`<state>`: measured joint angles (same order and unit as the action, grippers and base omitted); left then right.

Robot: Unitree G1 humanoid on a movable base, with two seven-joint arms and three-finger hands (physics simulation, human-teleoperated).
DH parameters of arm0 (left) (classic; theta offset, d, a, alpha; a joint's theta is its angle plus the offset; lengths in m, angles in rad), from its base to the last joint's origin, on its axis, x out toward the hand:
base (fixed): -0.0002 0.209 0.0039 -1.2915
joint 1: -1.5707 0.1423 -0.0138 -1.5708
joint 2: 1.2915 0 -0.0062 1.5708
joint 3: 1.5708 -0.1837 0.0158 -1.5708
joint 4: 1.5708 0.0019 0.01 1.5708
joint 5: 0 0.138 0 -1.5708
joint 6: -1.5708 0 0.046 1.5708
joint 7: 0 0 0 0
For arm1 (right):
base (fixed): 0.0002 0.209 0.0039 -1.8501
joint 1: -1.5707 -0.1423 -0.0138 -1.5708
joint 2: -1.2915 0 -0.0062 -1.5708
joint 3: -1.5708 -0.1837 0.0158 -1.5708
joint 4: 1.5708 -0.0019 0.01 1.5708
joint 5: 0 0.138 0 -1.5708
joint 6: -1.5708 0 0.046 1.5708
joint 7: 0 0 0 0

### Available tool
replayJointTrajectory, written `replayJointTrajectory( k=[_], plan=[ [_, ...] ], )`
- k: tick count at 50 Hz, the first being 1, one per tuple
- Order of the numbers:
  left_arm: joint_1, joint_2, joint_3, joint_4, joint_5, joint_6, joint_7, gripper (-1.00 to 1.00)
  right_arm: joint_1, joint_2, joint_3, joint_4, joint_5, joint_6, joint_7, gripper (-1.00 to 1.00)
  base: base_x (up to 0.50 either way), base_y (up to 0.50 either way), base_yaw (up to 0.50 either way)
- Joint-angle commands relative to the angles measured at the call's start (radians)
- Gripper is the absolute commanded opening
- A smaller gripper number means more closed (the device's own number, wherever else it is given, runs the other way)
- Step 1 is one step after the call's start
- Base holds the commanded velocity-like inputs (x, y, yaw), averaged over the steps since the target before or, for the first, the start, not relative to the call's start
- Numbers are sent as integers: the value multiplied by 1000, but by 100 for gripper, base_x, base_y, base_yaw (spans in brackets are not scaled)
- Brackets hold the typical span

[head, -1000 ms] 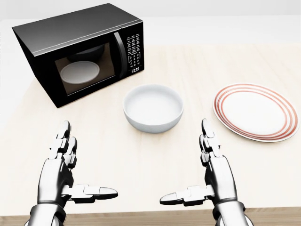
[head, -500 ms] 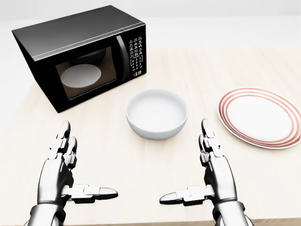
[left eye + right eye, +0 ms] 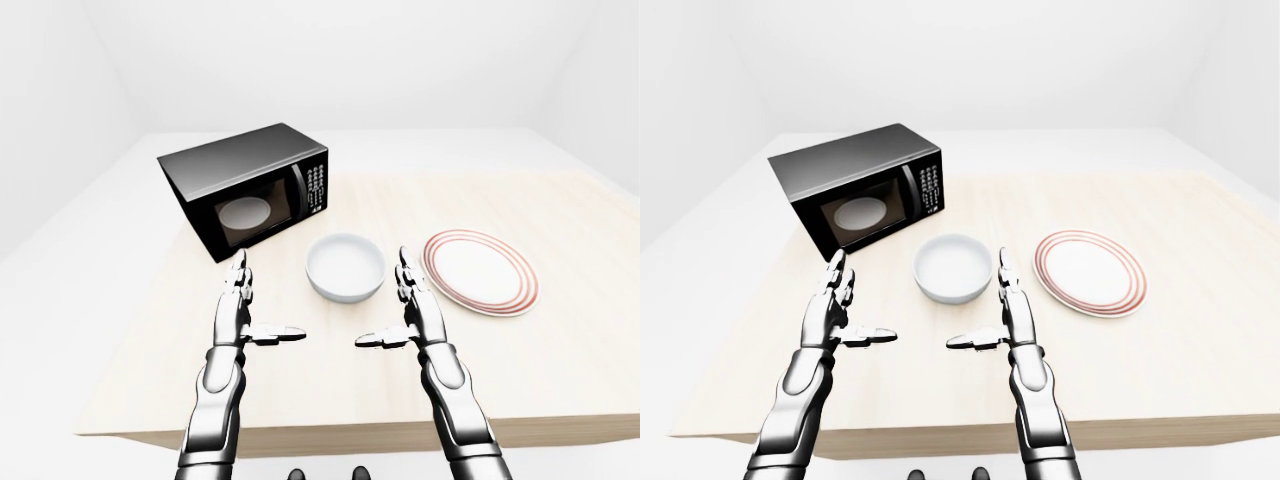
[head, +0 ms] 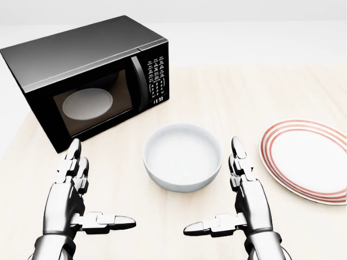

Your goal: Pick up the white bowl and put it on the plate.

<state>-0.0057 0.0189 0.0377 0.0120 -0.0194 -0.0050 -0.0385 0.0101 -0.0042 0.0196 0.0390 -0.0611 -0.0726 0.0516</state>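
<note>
View has shifted closer: bowl (image 4: 182, 157) now sits between your hands on the tabletop (image 4: 244, 97), plate (image 4: 306, 160) to its right. Left robot hand (image 4: 73, 192) and right robot hand (image 4: 244, 195) both spread, empty. Reach further, cup the rim on both sides, lift level.

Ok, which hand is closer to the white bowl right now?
Right. The right hand sits just beside the white bowl, at its lower right in the head view, fingers open, not touching. The left hand is farther off, at the bowl's lower left, also open.

Head view looks down close; eye views sit wider.
</note>
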Motion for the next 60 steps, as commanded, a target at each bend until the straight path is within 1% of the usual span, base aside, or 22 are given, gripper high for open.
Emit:
replayJointTrajectory(
  k=[1, 16, 17, 19, 20, 22, 23, 24, 25, 26, 27, 29, 31, 39, 41, 42, 44, 48, 50, 52, 53, 60],
  plan=[
    [2, 0, -1, -4, 0, 2, 0, 100, 1, 0, 0, -2, -2, -1, 0, 100, 27, 0, 0],
    [1, 0, 0, 0, 0, -1, 0, 100, -3, 1, 1, 16, -6, -6, -5, 100, 26, 0, 0],
    [1, 0, 0, -6, -1, 4, 0, 100, -3, 2, 2, 17, -7, -5, -7, 100, 11, 0, 0],
    [1, -1, 2, -3, -7, 1, -2, 100, -5, 2, 2, 17, -10, 1, -10, 100, 3, 0, 0],
    [0, 1, -1, 2, 3, -11, 1, 100, -5, 2, 1, 18, -9, 0, -10, 100, 0, 0, 0],
    [2, -1, 0, -3, -2, -3, 1, 100, -5, 1, 2, 25, -9, -5, -8, 100, 0, 0, 0],
    [2, -1, -1, -2, 1, -7, 2, 100, -5, 1, 3, 31, -10, -10, -7, 100, 0, 0, 0],
    [2, 4, -7, 6, 33, -28, 15, 100, -5, 1, 3, 30, -10, -9, -7, 100, 0, 0, 0],
    [6, 2, -7, 10, 31, -46, 9, 100, -4, 1, 3, 25, -9, -5, -6, 100, 0, 0, 0],
    [6, 2, -7, 11, 31, -47, 9, 100, -4, 1, 3, 25, -9, -4, -6, 100, 0, 0, 0],
    [3, -8, 8, -16, -32, 7, -8, 100, -3, 2, 5, 18, -10, 1, -5, 100, 0, 0, 0],
    [10, -6, -1, -19, -23, 1, -8, 100, -3, 2, 6, 12, -13, 8, -6, 100, 0, 0, 0],
    [10, -5, 1, -24, -31, 12, -9, 100, -2, 1, 6, 8, -15, 11, -6, 100, 0, 0, 0],
    [12, -3, 1, -28, -33, 15, -10, 100, -6, 3, 9, 35, -23, -2, -9, 100, 0, 0, 0],
    [12, -3, 1, -29, -33, 16, -11, 100, 0, 3, 12, -3, -24, 21, -7, 100, 0, 0, 0],
    [12, -3, 1, -28, -33, 16, -11, 100, 0, 3, 12, -4, -24, 22, -7, 100, 0, 0, 0],
    [13, -3, 1, -31, -33, 17, -11, 100, 3, 1, 13, -57, -30, 55, -6, 100, 0, 0, 0],
    [14, -3, 1, -32, -33, 18, -11, 100, -2, -2, 15, -120, -60, 94, -13, 100, 0, 0, 0],
    [11, -2, 2, -26, -34, 15, -11, 100, -11, -4, 15, -160, -76, 128, -15, 100, 0, 0, 0],
    [10, -2, 3, -26, -34, 17, -11, 100, -18, -7, 15, -189, -95, 153, -17, 100, 0, 0, 0],
    [10, -2, 3, -25, -34, 16, -11, 100, -20, -7, 14, -197, -101, 160, -17, 100, 0, 0, 0],
    [9, -3, 2, -21, -34, 13, -10, 100, -36, -19, 17, -208, -190, 160, -20, 100, 0, 0, 0]
  ],
)
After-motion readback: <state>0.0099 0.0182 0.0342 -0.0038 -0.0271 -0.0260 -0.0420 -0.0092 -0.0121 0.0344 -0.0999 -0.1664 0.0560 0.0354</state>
